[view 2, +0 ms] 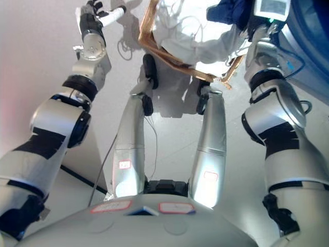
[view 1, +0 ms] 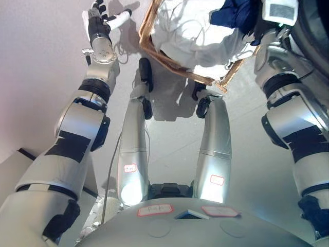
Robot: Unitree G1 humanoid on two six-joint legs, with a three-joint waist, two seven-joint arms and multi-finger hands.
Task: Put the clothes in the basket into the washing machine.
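A wicker basket [view 1: 154, 51] stands on the floor ahead of me, at the top of the view. It holds a heap of white clothes [view 1: 195, 36] with a dark blue cloth [view 1: 234, 13] on its right side. My left hand [view 1: 100, 20] is raised left of the basket, apart from it, with fingers spread and empty. My right arm reaches over the basket's right end, and the right hand [view 1: 255, 28] is mostly hidden at the dark blue cloth, so its grip does not show. A dark rounded machine front [view 1: 314, 36] sits at the far right edge.
The basket rests on a pale grey floor [view 1: 46, 77]. A light flat board or box [view 1: 15, 164] lies at the lower left beside my left arm. There is open floor left of the basket.
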